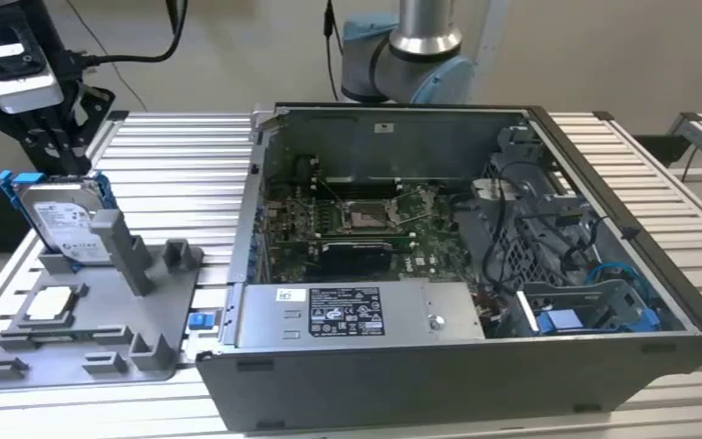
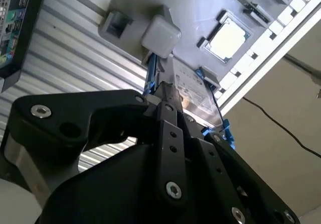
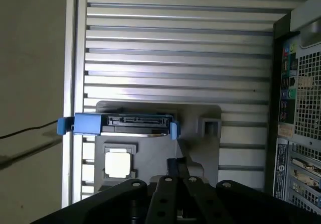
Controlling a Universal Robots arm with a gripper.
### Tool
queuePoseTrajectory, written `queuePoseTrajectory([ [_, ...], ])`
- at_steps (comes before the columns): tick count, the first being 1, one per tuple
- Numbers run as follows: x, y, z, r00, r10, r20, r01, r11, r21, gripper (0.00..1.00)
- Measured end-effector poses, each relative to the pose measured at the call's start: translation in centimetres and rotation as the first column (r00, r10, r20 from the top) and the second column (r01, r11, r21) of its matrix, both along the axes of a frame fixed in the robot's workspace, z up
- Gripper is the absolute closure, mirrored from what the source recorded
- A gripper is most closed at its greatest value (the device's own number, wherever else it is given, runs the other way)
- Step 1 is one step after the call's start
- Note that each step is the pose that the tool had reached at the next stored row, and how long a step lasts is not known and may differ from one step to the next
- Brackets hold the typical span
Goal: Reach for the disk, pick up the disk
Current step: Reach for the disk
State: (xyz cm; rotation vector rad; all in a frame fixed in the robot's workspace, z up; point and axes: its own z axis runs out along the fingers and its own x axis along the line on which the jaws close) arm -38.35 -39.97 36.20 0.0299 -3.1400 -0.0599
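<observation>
The disk (image 1: pixel 61 219) stands upright on edge in a slot of the grey holder plate (image 1: pixel 162 306), at the exterior view's left. It is silver-grey with a white label and a blue bracket. My gripper (image 1: pixel 69 165) hangs just over the disk's top edge, towards its end nearer the computer case. In the first wrist view the disk's connector edge (image 3: pixel 123 124) lies a little apart from the gripper (image 3: pixel 178 164). In the second wrist view the gripper (image 2: pixel 168 96) overlaps the top of the disk (image 2: pixel 195 91).
A small silver square chip (image 1: pixel 52 305) lies in the holder plate beside the disk. An open computer case (image 1: pixel 394 112) with a grey labelled box (image 1: pixel 351 311) takes up the middle of the slatted metal table (image 1: pixel 186 174). The table's edge runs close to the disk.
</observation>
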Motion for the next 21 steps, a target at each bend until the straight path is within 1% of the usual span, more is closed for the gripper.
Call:
queuePoseTrajectory([
  [3, -0.3, 1.04, -0.05, 1.0, 0.0, 0.0001, 0.0, 1.0, 0.0001, 1.0],
  [6, -1.1, 2.14, -0.12, 1.0, 0.0, 0.0001, 0.0, 1.0, 0.0, 1.0],
  [7, -1.5, 2.42, -0.12, 1.0, 0.0, 0.0, 0.0, 1.0, -0.0001, 1.0],
  [9, -2.3, 2.72, -0.17, 1.0, 0.0, 0.0, 0.0, 1.0, -0.0001, 1.0],
  [10, -2.7, 2.8, -0.18, 1.0, 0.0, 0.0, 0.0, 1.0, -0.0002, 1.0],
  [15, -4.8, 2.81, -0.25, 1.0, 0.0, 0.0002, 0.0, 1.0, -0.0001, 1.0],
  [21, -6.2, 2.63, -0.34, 1.0, 0.003, 0.0, -0.003, 1.0, -0.0001, 1.0],
])
